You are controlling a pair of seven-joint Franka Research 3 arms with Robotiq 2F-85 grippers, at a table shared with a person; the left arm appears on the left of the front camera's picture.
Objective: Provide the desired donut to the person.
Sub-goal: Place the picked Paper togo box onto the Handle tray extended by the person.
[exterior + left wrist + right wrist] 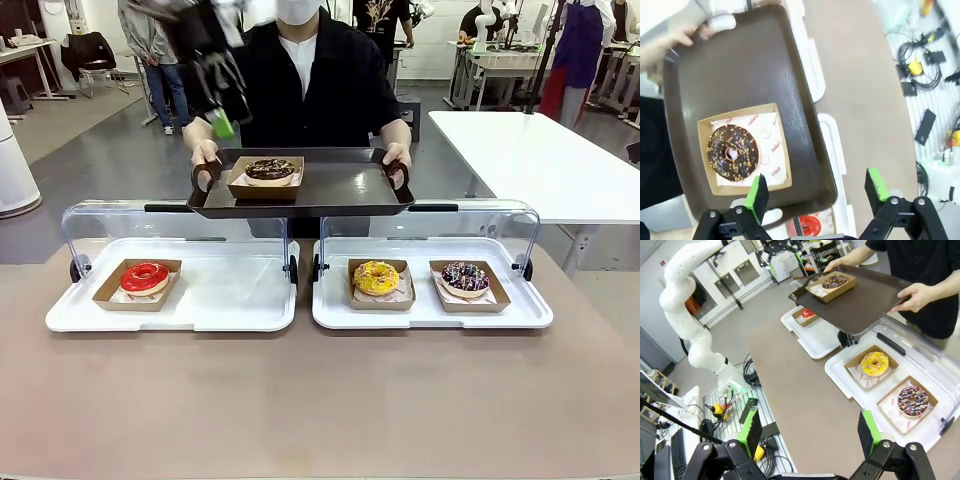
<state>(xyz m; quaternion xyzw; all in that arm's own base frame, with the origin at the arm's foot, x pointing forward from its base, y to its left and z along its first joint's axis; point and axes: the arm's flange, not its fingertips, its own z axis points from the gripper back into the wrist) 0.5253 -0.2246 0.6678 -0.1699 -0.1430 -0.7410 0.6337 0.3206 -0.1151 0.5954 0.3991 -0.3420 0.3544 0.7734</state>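
The person (310, 70) stands at the far side and holds a dark tray (340, 190) by both handles. On it sits a chocolate donut with orange crumbs (270, 170) in a cardboard box. My left gripper (225, 115) hangs open and blurred above the tray's left end, near the person's hand. In the left wrist view the left gripper (817, 192) is open above the tray (755, 65), with the boxed donut (733, 152) below and off to one side. My right gripper (810, 435) is open and empty, held well back from the table.
Two white trays with raised clear lids lie on the brown table. The left one (230, 300) holds a red donut (145, 277). The right one (520, 310) holds a yellow donut (376, 277) and a sprinkled chocolate donut (465, 278). A white table (540, 160) stands back right.
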